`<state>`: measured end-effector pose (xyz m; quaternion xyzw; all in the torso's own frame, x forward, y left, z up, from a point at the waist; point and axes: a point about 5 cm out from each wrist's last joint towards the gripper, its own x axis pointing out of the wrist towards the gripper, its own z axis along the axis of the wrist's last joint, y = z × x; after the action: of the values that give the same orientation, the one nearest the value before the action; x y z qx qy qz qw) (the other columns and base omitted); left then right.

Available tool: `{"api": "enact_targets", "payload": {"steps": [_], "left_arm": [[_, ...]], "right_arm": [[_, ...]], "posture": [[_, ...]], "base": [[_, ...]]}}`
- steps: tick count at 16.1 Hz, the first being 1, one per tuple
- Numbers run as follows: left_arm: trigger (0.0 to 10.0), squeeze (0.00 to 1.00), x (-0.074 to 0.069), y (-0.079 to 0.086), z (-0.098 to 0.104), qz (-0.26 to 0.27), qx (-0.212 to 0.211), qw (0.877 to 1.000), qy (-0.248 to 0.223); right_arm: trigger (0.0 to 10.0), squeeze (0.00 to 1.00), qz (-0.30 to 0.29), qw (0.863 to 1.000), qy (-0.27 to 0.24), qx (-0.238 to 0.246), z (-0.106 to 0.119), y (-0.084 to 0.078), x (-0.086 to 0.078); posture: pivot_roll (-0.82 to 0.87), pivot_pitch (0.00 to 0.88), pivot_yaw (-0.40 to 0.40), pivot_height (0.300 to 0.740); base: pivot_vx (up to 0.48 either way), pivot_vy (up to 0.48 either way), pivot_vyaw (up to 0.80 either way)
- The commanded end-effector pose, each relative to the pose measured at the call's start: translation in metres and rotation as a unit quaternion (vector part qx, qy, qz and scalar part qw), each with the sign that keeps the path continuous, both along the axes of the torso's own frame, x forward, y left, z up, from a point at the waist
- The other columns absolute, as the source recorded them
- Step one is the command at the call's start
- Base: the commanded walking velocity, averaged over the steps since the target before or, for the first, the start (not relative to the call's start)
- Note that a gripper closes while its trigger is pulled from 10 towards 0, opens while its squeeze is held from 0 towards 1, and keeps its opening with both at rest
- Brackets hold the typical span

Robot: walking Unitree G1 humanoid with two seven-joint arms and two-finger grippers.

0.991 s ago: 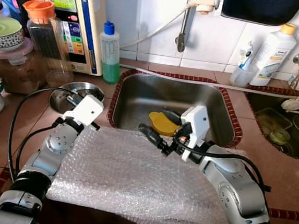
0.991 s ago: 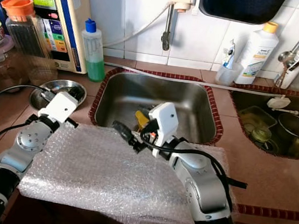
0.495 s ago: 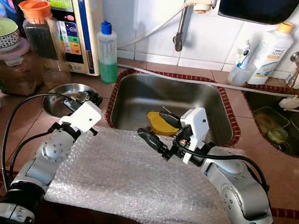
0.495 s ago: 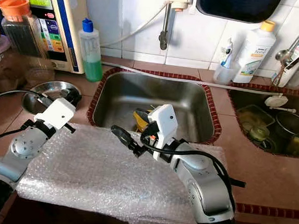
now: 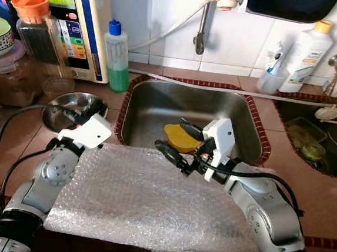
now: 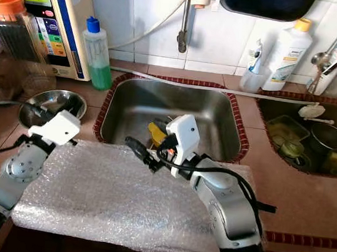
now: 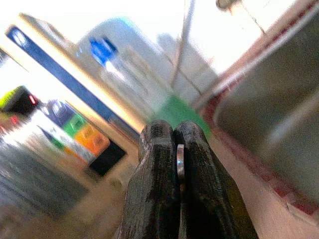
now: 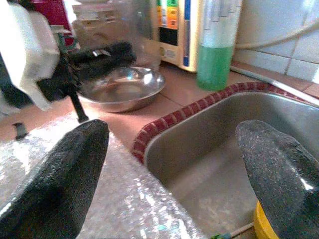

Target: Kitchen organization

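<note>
Bubble wrap [image 5: 144, 200] lies spread across the front of a terracotta-tiled kitchen counter [image 5: 310, 191], its far edge just short of the steel sink [image 5: 158, 110]. At left, a steel bowl [image 5: 70, 105] sits on the counter near a green-liquid bottle [image 5: 118, 57] and a wall-side appliance [image 5: 66, 17]. The left gripper [image 5: 75, 116] hovers over the bowl's near rim, its fingers [image 7: 164, 199] pressed together with nothing caught between them. At centre, the right gripper [image 5: 179, 141] reaches over the wrap's far edge, fingers [image 8: 60, 179] spread wide and holding nothing, beside a yellow item [image 5: 179, 140] in the sink. White bottles [image 5: 304, 55] stand at right.
</note>
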<state>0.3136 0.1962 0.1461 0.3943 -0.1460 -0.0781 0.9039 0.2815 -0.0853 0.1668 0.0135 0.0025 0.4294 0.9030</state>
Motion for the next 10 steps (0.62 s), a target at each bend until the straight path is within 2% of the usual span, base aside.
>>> {"api": "enact_targets", "payload": {"steps": [1, 4, 5, 6, 7, 8, 9, 10], "left_arm": [[0.0, 0.00, 0.002, -0.011, 0.021, -0.022, -0.005, 0.999, -0.037], [0.0, 0.00, 0.004, -0.030, 0.053, -0.054, -0.037, 0.994, -0.088], [0.0, 0.00, 0.004, -0.034, 0.061, -0.061, -0.063, 0.991, -0.096], [0.0, 0.00, 0.005, -0.035, 0.072, -0.062, -0.126, 0.985, -0.098], [0.0, 0.00, 0.006, -0.036, 0.079, -0.065, -0.170, 0.979, -0.095], [0.0, 0.00, 0.009, -0.040, 0.082, -0.084, -0.270, 0.957, -0.063], [0.0, 0.00, 0.011, -0.043, 0.085, -0.098, -0.392, 0.914, -0.026], [0.0, 0.00, 0.013, -0.048, 0.082, -0.119, -0.468, 0.875, 0.017]], "right_arm": [[10.0, 1.00, -0.019, 1.000, -0.006, -0.001, 0.002, -0.006, 0.005], [10.0, 1.00, -0.030, 1.000, -0.008, 0.002, 0.004, -0.008, 0.008], [10.0, 1.00, -0.034, 0.999, -0.008, 0.002, 0.003, -0.008, 0.009], [10.0, 1.00, -0.042, 0.999, -0.009, 0.002, 0.003, -0.009, 0.010], [10.0, 1.00, -0.047, 0.999, -0.010, 0.001, 0.002, -0.010, 0.011], [10.0, 1.00, -0.057, 0.998, -0.012, 0.002, 0.002, -0.011, 0.013], [10.0, 1.00, -0.069, 0.998, -0.012, 0.003, 0.002, -0.012, 0.015], [10.0, 1.00, -0.085, 0.996, -0.013, -0.006, 0.001, -0.013, 0.019]], "posture": [[0.05, 0.036, -0.002, 0.740], [0.05, 0.033, -0.003, 0.740], [0.05, 0.035, -0.002, 0.740], [0.05, 0.036, -0.001, 0.740], [0.06, 0.037, 0.000, 0.740], [0.06, 0.037, 0.000, 0.740], [0.06, 0.037, 0.000, 0.740], [0.06, 0.038, 0.003, 0.740]], "base": [[0.000, 0.000, 0.00], [0.000, 0.000, 0.00], [0.000, 0.000, 0.00], [0.000, 0.000, 0.00], [0.000, 0.000, 0.00], [0.000, 0.000, 0.00], [0.000, 0.000, 0.00], [0.000, 0.000, 0.00]]}}
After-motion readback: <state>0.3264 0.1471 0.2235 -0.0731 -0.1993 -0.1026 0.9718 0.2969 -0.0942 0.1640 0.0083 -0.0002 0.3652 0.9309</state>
